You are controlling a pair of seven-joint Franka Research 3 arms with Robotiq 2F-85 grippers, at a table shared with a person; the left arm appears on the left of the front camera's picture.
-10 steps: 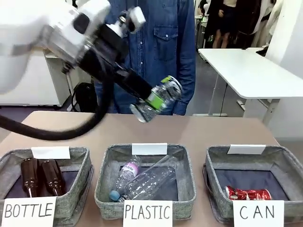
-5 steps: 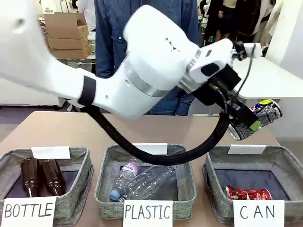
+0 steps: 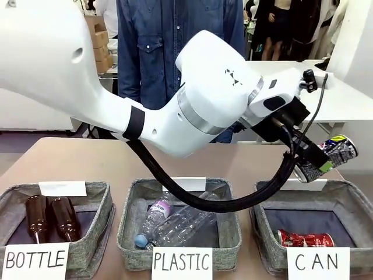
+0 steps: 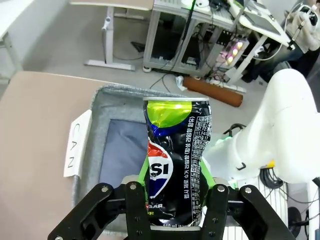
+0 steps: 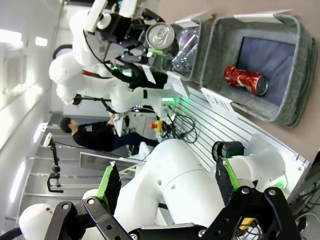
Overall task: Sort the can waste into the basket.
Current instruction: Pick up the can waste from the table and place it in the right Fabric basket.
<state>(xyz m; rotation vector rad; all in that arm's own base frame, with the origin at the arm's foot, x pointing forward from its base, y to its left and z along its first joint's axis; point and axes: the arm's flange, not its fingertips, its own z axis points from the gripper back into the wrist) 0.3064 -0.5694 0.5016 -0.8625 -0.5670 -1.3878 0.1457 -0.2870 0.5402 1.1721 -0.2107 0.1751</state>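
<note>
My left gripper (image 3: 319,163) is shut on the dark blue and silver can (image 3: 330,153), which hangs tilted above the far rim of the grey CAN basket (image 3: 356,200). In the left wrist view the can (image 4: 177,155) stands upright between the green pads of this gripper (image 4: 175,200), with the basket (image 4: 107,97) and its card below. A red can (image 3: 305,238) lies inside at the front. My right gripper (image 5: 167,184) is open and holds nothing; far off it sees the red can (image 5: 245,80) in the basket (image 5: 220,50).
The PLASTIC basket (image 3: 227,192) holds clear bottles and sits in the middle. The BOTTLE basket (image 3: 102,195) with two brown bottles is at the left. A person in a denim shirt (image 3: 157,52) stands at the far side. A white table (image 3: 344,99) is behind on the right.
My left arm has swung from the table's middle to the right with the can still gripped, and has come down slightly over the CAN basket.
</note>
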